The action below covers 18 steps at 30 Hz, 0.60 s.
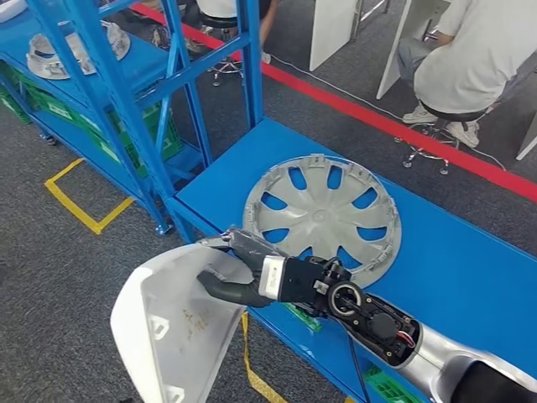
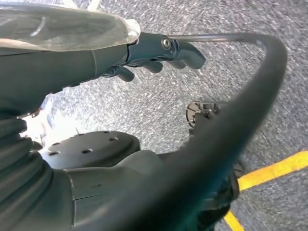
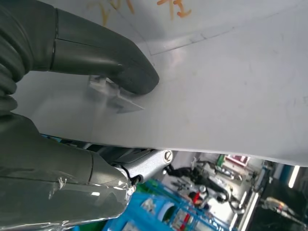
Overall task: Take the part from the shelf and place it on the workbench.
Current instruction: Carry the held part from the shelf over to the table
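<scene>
- In the head view, your right robot hand [image 1: 243, 269] reaches in from the lower right and is clamped on a large white panel [image 1: 174, 323], the part, at the lower left of the frame.
- The panel hangs over grey carpet [image 1: 57, 277], just off the front edge of the blue desk [image 1: 443, 269]; whether it touches that edge is unclear.
- In the right wrist view, the thick thumb [image 3: 134, 72] presses on the panel's [image 3: 225, 96] pale face beside a small moulded clip [image 3: 109, 91], and the darker fingers [image 3: 83, 168] lie under its edge.
- Orange handwriting [image 3: 171, 7] marks the panel at the top of that frame.
- In the left wrist view, your left robot hand [image 2: 109, 96] has fingers [image 2: 181, 53] stretched out over the grey carpet, the thumb [image 2: 94, 149] standing apart below; it holds nothing.
- A silver wheel cover [image 1: 323, 214] lies flat on the desk at the centre of the head view.
- A blue shelf [image 1: 114, 92] fills the upper left, with more silver parts [image 1: 50, 54] on it.
- A person [image 1: 468, 59] sits on a stool at the upper right, beyond a red floor line [image 1: 380, 122].
- Yellow tape [image 1: 75, 206] marks the carpet at the left.
</scene>
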Motion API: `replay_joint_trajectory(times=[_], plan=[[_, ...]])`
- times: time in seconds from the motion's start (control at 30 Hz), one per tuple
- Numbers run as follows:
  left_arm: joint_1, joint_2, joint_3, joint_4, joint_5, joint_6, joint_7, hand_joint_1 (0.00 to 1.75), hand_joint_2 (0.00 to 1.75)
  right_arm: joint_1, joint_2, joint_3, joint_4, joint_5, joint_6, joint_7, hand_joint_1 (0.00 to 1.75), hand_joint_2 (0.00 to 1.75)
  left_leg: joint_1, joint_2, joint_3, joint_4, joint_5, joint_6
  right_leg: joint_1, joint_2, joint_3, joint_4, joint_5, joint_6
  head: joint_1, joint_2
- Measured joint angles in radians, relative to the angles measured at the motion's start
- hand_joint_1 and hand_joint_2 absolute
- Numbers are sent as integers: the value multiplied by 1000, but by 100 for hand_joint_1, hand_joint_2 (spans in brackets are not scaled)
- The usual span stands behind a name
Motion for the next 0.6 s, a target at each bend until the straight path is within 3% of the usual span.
replay_joint_trajectory(times=[0.07,0.13,0.2,0.23,0.27,0.3,0.37,0.4,0.43,0.5,0.53,0.6], plan=[[4,0,0,0,1,0,-1,0,175,-1,0,1,-2,1,0,1,175,175,4,-19,7,-8,3,11,-3,30,-8,27,-24,9,3,0],[4,0,0,0,1,0,-2,0,175,-1,-1,2,-4,1,0,2,175,175,5,-38,15,-13,2,21,-5,78,-58,140,-84,10,8,0],[1,0,0,0,0,0,-3,0,175,3,-3,4,-5,2,0,4,175,175,2,-62,18,-12,0,26,-3,94,-129,281,-137,9,11,0],[0,0,0,0,0,-1,-3,0,175,4,-4,5,-5,3,0,5,175,175,0,-77,19,-12,-1,27,-3,96,-149,311,-136,8,12,0],[1,-1,0,0,1,-1,-3,0,175,5,-5,5,-5,4,0,6,175,175,-1,-91,22,-11,-2,27,-3,98,-149,299,-114,6,13,0],[2,-1,0,0,1,-1,-3,0,175,5,-5,6,-4,5,0,6,175,175,-2,-106,27,-11,-3,27,-3,104,-130,247,-74,2,13,0],[2,-2,0,0,2,-1,-4,0,175,4,-5,6,-5,6,1,7,175,175,-3,-133,31,-8,-7,23,-4,144,-71,101,4,-5,12,0],[0,-3,0,0,2,-1,-4,0,175,3,-6,6,-5,6,1,7,175,175,-2,-144,28,-5,-8,20,-5,164,-50,48,21,-7,11,0],[0,-3,0,0,2,-1,-4,0,175,3,-6,6,-5,6,1,7,175,175,0,-155,23,-4,-7,15,-5,178,-37,21,25,-8,10,0],[1,-2,0,0,3,-1,-4,0,175,1,-6,7,-5,6,1,7,175,175,4,-177,14,-3,-2,3,-4,170,-27,8,21,-12,12,0],[4,-2,0,0,3,-1,-4,0,175,-1,-6,8,-5,6,1,7,175,175,4,-172,11,0,-4,-3,-6,160,-21,4,24,-16,12,0],[6,-2,0,0,4,-1,-4,0,175,-2,-5,8,-6,6,2,6,175,175,1,-122,-17,54,-34,-14,-9,134,-12,-6,27,-25,4,0]])
